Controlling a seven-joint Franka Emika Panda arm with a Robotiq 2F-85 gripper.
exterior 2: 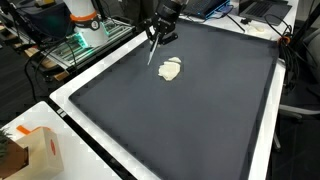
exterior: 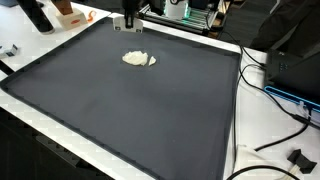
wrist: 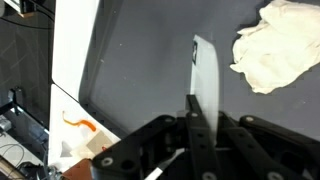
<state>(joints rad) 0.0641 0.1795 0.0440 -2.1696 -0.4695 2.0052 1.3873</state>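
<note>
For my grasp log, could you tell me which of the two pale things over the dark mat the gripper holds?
The thin flat strip, clamped in the gripper and sticking out from it; the crumpled cloth lies loose on the mat, untouched.

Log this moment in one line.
end effector: shut on flat white strip | crumpled white cloth: apart from strip, on dark mat

Just up-left of a crumpled white cloth (exterior 2: 172, 70) on a dark mat (exterior 2: 200, 115): end effector (exterior 2: 157, 35), clamped on a thin white strip (exterior 2: 153, 50) slanting down beside the cloth. Well apart from the cloth, lower left: cardboard box (exterior 2: 38, 152).
</note>
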